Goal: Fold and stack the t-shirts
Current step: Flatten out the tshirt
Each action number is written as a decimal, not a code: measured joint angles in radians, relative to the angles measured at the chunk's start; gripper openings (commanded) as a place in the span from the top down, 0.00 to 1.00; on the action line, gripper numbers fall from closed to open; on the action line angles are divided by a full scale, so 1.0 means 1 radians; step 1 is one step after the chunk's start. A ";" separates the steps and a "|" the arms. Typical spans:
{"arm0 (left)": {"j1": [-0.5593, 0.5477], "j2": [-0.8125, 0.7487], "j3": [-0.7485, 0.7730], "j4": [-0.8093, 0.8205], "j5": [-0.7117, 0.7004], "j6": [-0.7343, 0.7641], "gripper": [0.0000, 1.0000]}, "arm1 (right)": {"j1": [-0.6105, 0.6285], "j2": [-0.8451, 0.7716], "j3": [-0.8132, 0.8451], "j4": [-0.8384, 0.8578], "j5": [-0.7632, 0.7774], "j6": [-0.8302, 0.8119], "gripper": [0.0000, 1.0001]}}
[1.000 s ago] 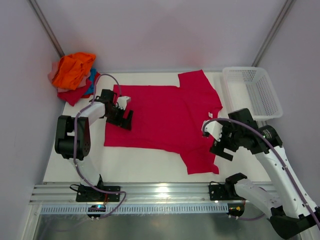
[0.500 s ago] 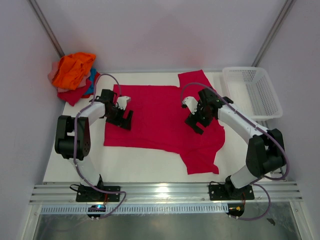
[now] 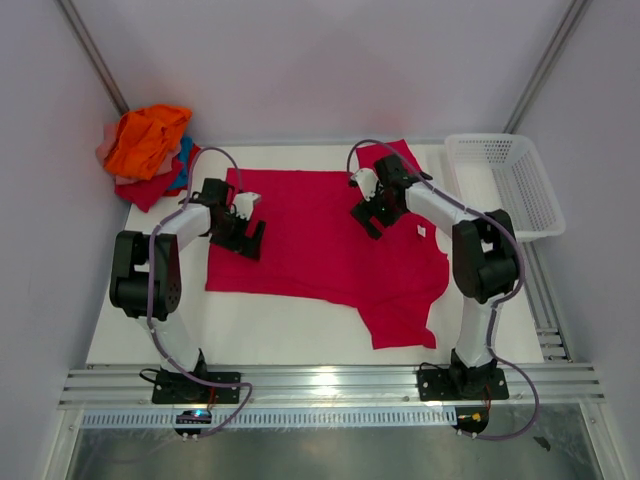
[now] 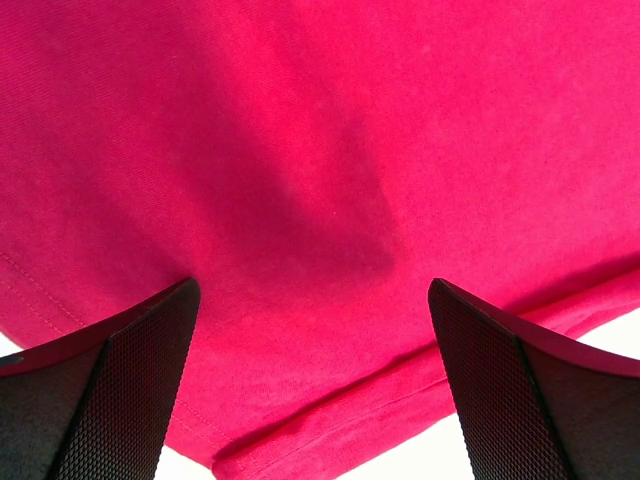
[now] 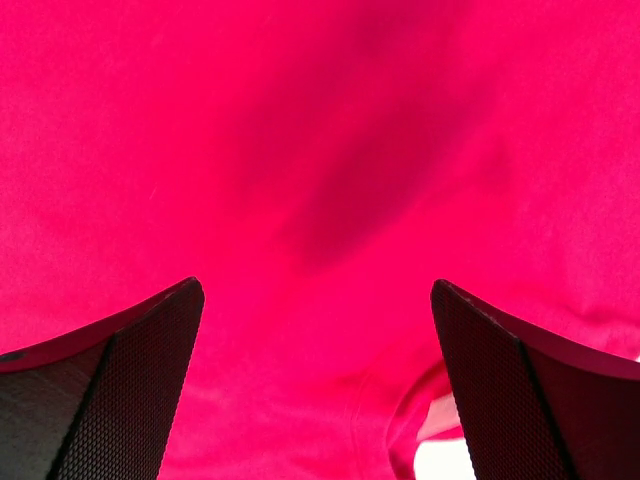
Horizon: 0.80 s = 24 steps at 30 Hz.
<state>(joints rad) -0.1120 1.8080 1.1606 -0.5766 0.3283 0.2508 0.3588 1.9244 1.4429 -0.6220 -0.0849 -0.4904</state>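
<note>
Black mesh-faced jaws stand wide and empty on both arms: the left gripper [image 3: 248,222] over the hem edge, the right gripper [image 3: 368,206] by the far sleeve. Beneath them the crimson t-shirt [image 3: 320,240] lies flat on the table [image 3: 280,335], long axis left-right, hem leftward. Soft, light, limp cloth, I judge; pinch hem corners and shoulders.

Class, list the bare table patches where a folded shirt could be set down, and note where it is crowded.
Free: the white strip of table between the crimson t-shirt and the front rail. Crowded: the back-left corner, under the shirt pile. The white basket also looks empty.
</note>
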 measured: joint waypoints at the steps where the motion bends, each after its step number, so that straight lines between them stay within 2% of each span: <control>1: 0.000 0.000 0.000 0.001 -0.006 0.000 0.01 | 0.000 0.021 0.021 0.000 0.005 0.010 0.01; 15: 0.001 0.000 0.000 -0.019 -0.140 0.049 0.01 | 0.000 0.236 0.303 -0.005 0.090 0.109 0.01; 24: 0.001 0.003 0.000 -0.034 -0.183 0.071 0.01 | 0.000 0.341 0.400 -0.050 0.128 0.125 0.01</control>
<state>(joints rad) -0.1112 1.8114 1.1606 -0.6109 0.1455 0.3222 0.3588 2.2650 1.8427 -0.6716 0.0429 -0.3653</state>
